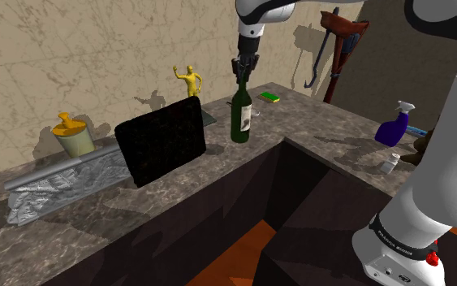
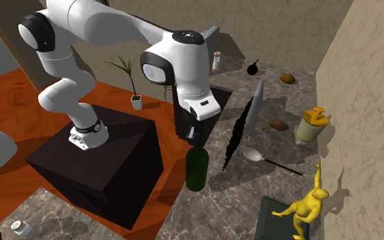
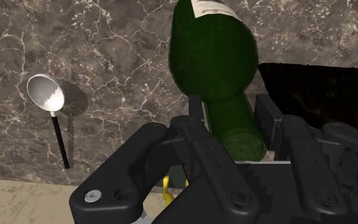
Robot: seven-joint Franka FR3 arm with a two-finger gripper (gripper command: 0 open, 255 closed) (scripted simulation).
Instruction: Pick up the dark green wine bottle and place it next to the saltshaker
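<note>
The dark green wine bottle [image 1: 240,116] stands upright on the marble counter [image 1: 324,118], close to the counter's inner edge. My gripper [image 1: 242,71] comes straight down from above and is shut on the bottle's neck. In the wrist view the neck runs between the two black fingers [image 3: 199,159], with the bottle's body [image 3: 212,57] beyond them. From the second exterior view the gripper [image 2: 194,138] hides the neck and the bottle's body [image 2: 196,169] shows below it. The small white saltshaker [image 1: 390,162] [image 2: 22,227] stands far off on the counter's other leg.
A blue spray bottle [image 1: 395,124] stands by the saltshaker. A black panel [image 1: 161,140] leans beside the bottle, a spoon [image 3: 46,92] lies behind it, and a green sponge [image 1: 269,97] and yellow figurine [image 1: 190,79] sit near the wall. The stand [image 2: 108,160] fills only part of the counter's recess.
</note>
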